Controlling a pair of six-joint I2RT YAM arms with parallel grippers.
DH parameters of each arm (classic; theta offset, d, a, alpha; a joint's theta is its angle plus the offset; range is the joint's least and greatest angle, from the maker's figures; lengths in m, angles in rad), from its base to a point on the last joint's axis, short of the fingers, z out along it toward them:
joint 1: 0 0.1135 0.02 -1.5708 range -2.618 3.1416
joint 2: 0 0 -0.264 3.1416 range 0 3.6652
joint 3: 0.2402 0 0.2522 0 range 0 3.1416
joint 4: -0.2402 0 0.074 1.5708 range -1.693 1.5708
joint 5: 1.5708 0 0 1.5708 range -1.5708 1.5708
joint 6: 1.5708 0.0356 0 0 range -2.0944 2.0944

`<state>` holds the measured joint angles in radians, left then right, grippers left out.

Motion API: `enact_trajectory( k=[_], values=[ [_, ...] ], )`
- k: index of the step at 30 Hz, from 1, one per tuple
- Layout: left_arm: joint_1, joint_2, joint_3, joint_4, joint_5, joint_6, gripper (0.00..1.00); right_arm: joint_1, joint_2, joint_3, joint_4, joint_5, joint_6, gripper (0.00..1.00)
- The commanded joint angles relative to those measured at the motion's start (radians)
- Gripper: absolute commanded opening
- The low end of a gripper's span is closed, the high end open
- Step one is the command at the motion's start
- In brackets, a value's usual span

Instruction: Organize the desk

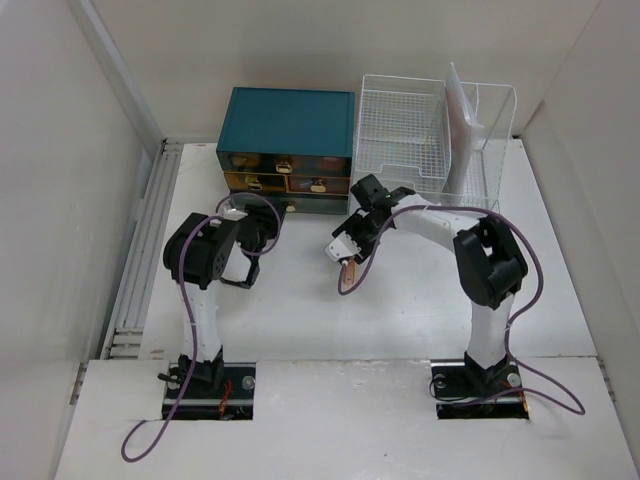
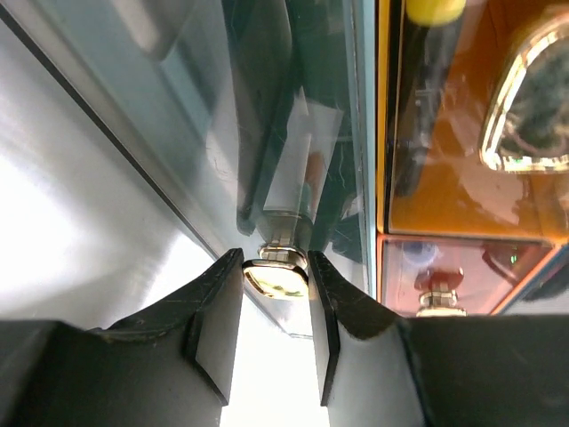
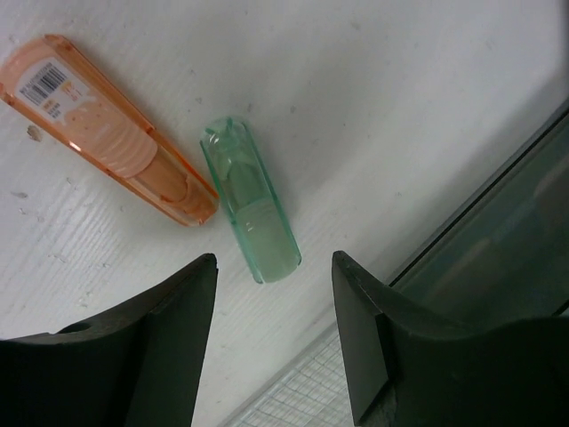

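Overhead, the desk (image 1: 400, 320) fills the middle of the view as a white tabletop, with both arm bases at its six o'clock edge and a grey rail running along its nine o'clock side. A teal drawer cabinet (image 1: 287, 125) stands at the desk's twelve o'clock edge, and a white wire basket (image 1: 400, 125) sits just beside it toward one o'clock. The left arm reaches up to the cabinet's lowest row of drawers. Its wrist view shows the left gripper (image 2: 273, 260) clenched on a small brass-coloured knob (image 2: 276, 277), with one dark finger pressed to the knob at nine o'clock and the other at three o'clock. The knob is fixed to a clear, teal-tinted drawer front. At two o'clock of that knob lies an orange drawer front (image 2: 462, 169), and a second knob (image 2: 437, 298) shows near three o'clock. The right arm bends in toward the desk's centre, and the right gripper (image 3: 274, 259) hangs released, its jaws spread wide and holding nothing. Below it two slim translucent things lie flat on the desk: a green case (image 3: 251, 200) at twelve o'clock of the jaws, and an orange case (image 3: 111, 124) with a barcode label at ten o'clock. The two cases lie close together, the orange one's near end almost meeting the green one's side; whether they touch I cannot tell.
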<state>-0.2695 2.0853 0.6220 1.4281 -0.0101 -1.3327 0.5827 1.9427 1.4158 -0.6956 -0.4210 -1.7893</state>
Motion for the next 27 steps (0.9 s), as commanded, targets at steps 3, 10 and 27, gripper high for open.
enact_trajectory(
  k=[3, 10, 27],
  values=[
    [-0.022, -0.024, -0.074, 0.302, 0.012, 0.024, 0.0, 0.032, 0.042, 0.077, -0.084, -0.015, -0.042, 0.6],
    [-0.031, -0.059, -0.117, 0.321, 0.012, 0.043, 0.0, 0.032, 0.093, 0.107, -0.105, 0.03, -0.073, 0.6],
    [-0.068, -0.157, -0.257, 0.382, -0.018, 0.052, 0.0, 0.062, 0.162, 0.169, -0.22, 0.117, -0.091, 0.29]
  ],
)
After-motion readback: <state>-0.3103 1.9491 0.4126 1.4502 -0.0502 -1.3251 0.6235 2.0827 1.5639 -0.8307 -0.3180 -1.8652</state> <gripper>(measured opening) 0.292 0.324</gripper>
